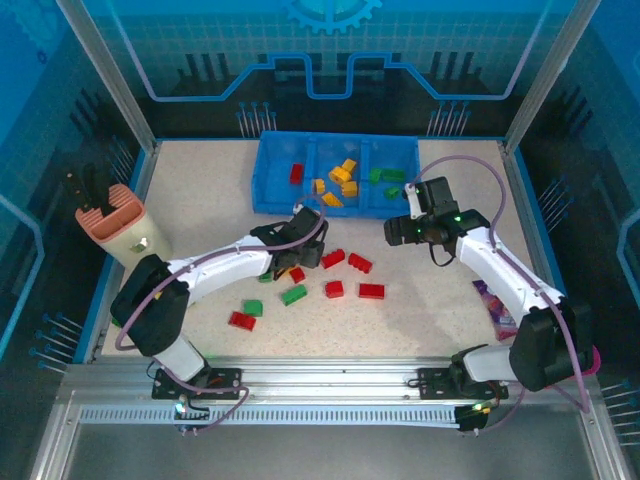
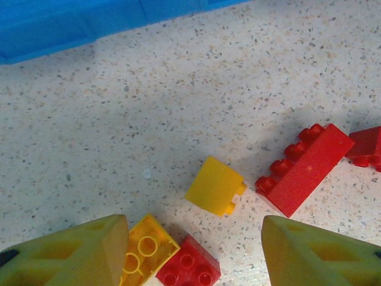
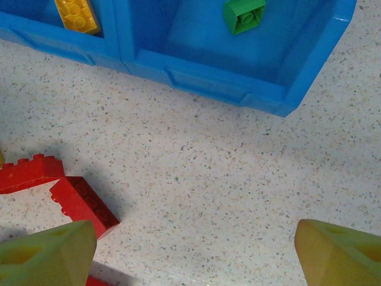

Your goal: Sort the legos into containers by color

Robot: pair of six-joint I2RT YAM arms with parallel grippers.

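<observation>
Hovering low, your left tool [image 2: 193,231] stands apart and empty, with the tipped yellow lego [image 2: 214,186] just ahead at twelve o'clock. Centre on it, clear of the long red lego [image 2: 303,168] at two o'clock; the blue tray [image 2: 53,30] lies beyond. Your right tool [image 3: 195,233] is apart too.

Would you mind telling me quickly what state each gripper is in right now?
Left gripper: open, holding nothing.
Right gripper: open, holding nothing.
</observation>
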